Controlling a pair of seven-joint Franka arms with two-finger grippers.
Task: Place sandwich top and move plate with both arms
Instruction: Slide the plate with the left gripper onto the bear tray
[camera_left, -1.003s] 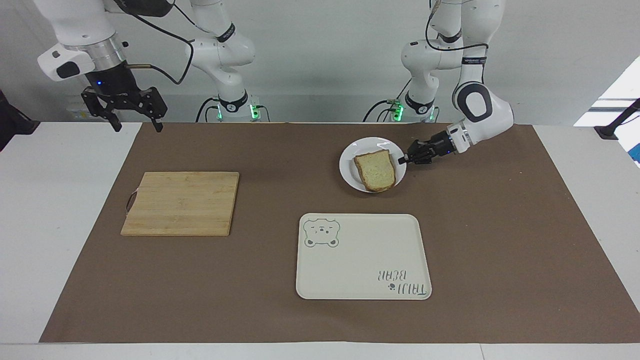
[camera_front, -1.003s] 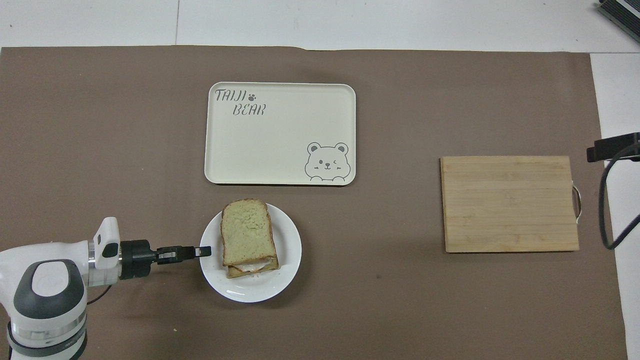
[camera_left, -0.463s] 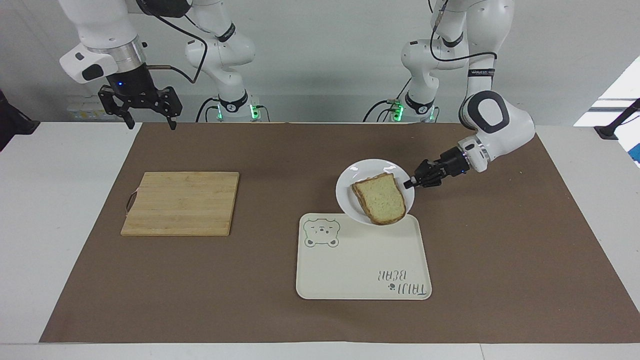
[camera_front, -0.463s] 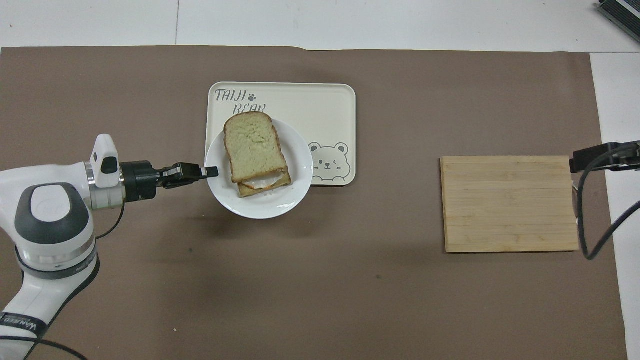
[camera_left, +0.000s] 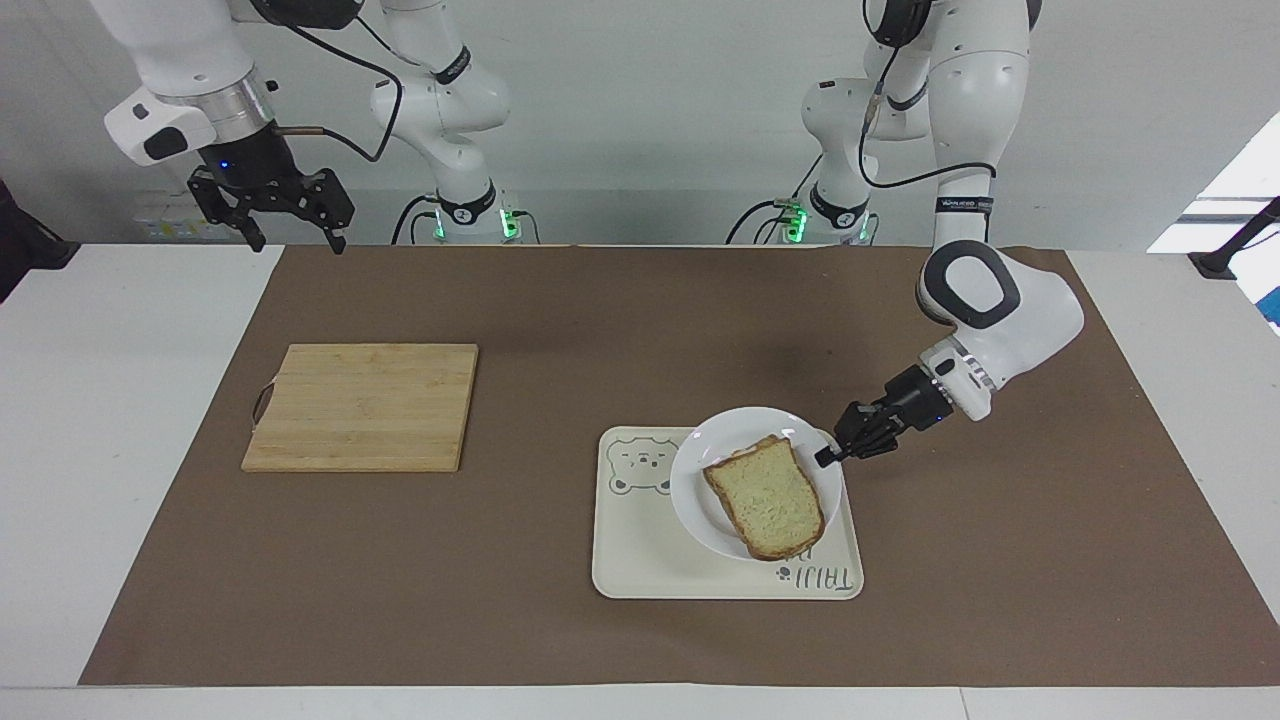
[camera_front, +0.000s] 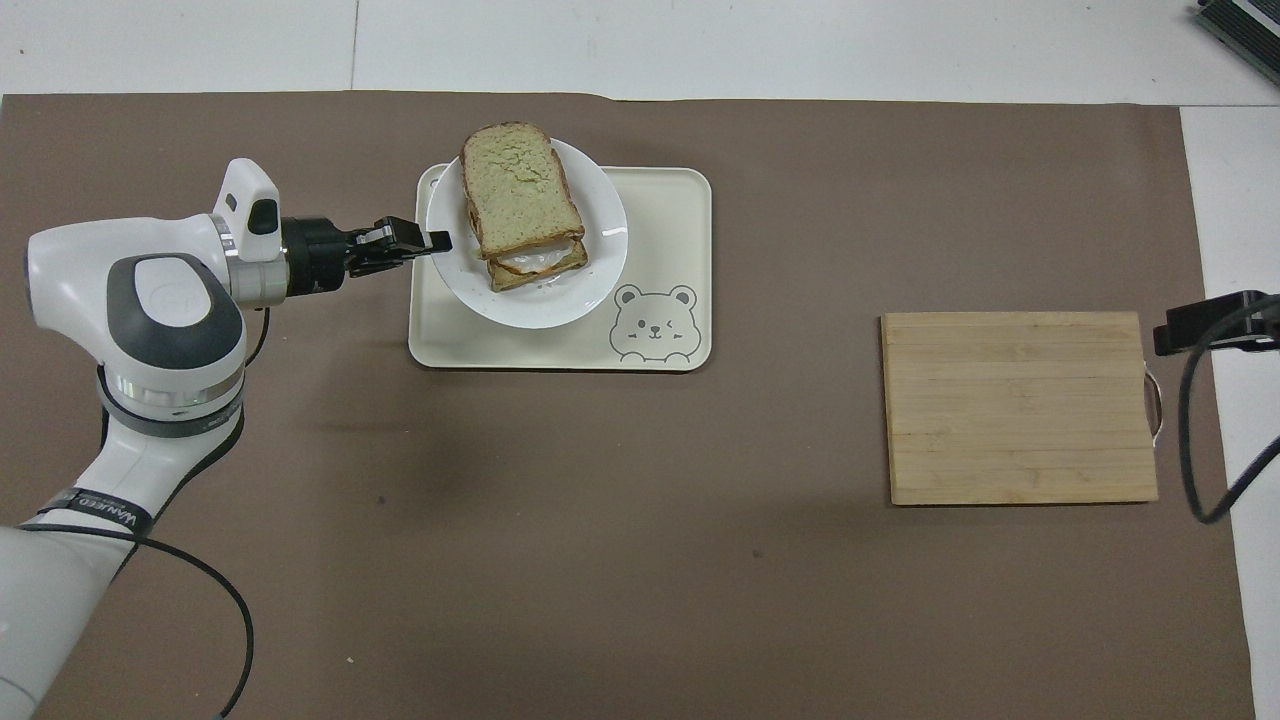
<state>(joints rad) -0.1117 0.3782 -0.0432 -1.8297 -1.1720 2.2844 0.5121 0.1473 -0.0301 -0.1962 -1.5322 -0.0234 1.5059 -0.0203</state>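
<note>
**Plate carried over the bear tray by one arm**

Starting at the right arm's end of the table in the facing view, the right gripper (camera_left: 292, 240) is hanging in the air by the edge of the brown mat (camera_left: 560, 330), its fingers spread wide and gripping nothing; this arm is waiting. Just below it in that view, the wooden cutting board (camera_left: 363, 406) is lying flat on the mat, bare, with its small handle loop pointing toward the right arm's end of the table.

Moving across, the cream tray (camera_left: 640, 540) with the bear drawing is sitting on the mat. The plate (camera_left: 700, 470) is hovering over the tray, covering most of its printed lettering. On the plate the sandwich top (camera_left: 766, 497) is resting as the uppermost slice of a stack; in the overhead view a lower slice (camera_front: 530, 275) with something white on it is peeking out beneath.

Last comes the left gripper (camera_left: 826, 457), clenching the plate's rim at the side toward the left arm's end, with its arm reaching low over the mat.
</note>
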